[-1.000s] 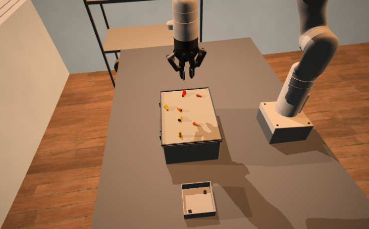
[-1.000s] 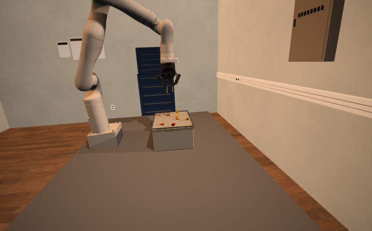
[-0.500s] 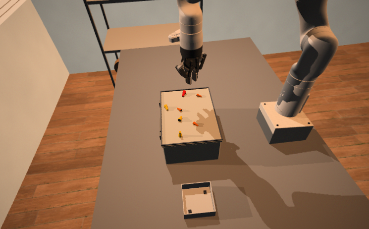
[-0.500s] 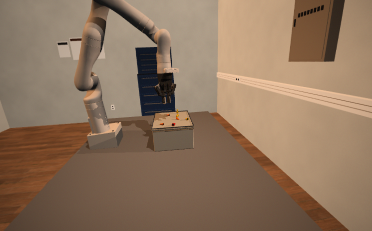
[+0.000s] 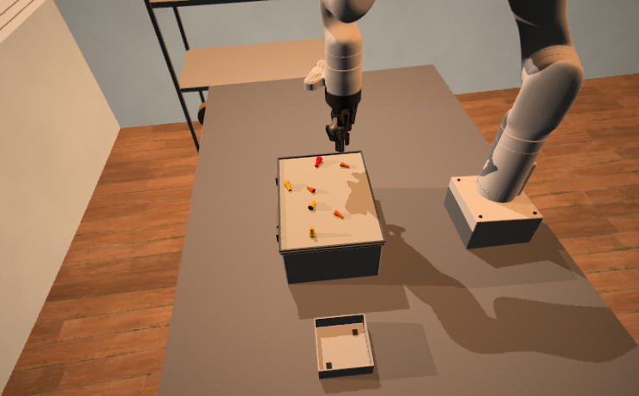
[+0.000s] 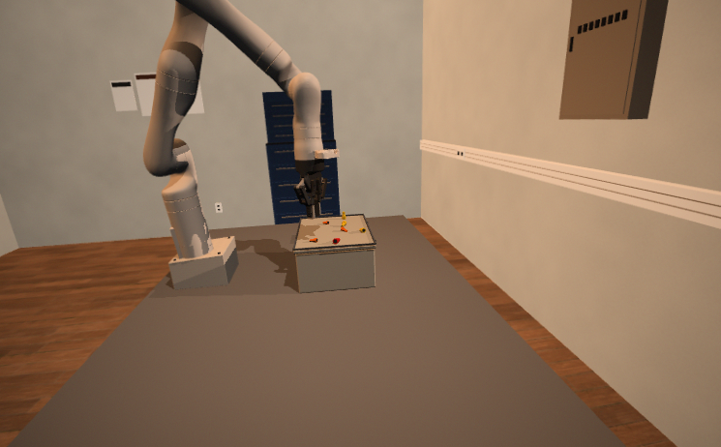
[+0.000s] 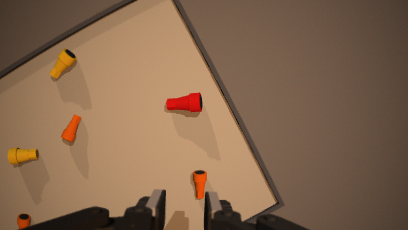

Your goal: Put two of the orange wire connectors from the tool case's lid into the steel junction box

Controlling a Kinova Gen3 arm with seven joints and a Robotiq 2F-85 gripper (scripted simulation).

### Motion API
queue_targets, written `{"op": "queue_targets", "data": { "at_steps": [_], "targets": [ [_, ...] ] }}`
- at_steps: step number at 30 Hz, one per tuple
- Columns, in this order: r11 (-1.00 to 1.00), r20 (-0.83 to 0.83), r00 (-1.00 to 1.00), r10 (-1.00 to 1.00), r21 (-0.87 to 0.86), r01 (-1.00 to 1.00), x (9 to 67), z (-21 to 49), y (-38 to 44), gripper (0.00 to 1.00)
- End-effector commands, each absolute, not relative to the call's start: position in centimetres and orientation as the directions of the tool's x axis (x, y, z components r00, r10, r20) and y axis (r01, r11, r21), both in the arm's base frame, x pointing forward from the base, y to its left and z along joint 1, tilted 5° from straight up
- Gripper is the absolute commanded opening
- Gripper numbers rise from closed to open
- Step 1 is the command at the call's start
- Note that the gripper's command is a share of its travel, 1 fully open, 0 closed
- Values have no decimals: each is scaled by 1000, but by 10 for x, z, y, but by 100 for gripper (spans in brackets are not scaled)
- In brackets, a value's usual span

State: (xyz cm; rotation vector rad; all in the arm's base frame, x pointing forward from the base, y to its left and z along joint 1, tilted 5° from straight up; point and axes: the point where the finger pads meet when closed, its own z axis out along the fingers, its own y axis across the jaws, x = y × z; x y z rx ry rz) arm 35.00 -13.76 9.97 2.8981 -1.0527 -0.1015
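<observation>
The dark 2-finger gripper (image 7: pixel 183 210) is partly open with nothing between its pads, the gap only a little wider than a connector. Just beside its right-hand pad in the wrist view lies a small orange cone-shaped wire connector (image 7: pixel 199 183), on its side near the lid's corner, open mouth pointing away from the gripper. It looks light, rigid and smooth, so it could roll or squirt out of a pinch near the narrow tip; the wider skirt end seems the safer hold. Farther across the tan lid of the dark tool case (image 5: pixel 356 231) lie a red connector (image 7: pixel 185 103), 2 more orange connectors (image 5: pixel 310 189) (image 5: pixel 338 213) and 3 yellow ones (image 5: pixel 287 185).

The pale grey arm (image 5: pixel 533 123) reaches up from its base and comes down steeply, wrist vertical, fingers pointing down at the lid's far edge. The open steel junction box (image 5: pixel 320 357) sits well apart, beyond the case's opposite end; no connector is visible in it.
</observation>
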Motion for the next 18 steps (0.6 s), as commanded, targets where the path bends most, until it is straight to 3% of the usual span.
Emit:
{"op": "queue_targets", "data": {
  "at_steps": [1, 18],
  "targets": [
    [-786, -51, 785, -617, 67, -614, 343, 95, -143, 33],
    [-804, -53, 802, -595, 64, -592, 341, 92, -144, 33]
  ]
}}
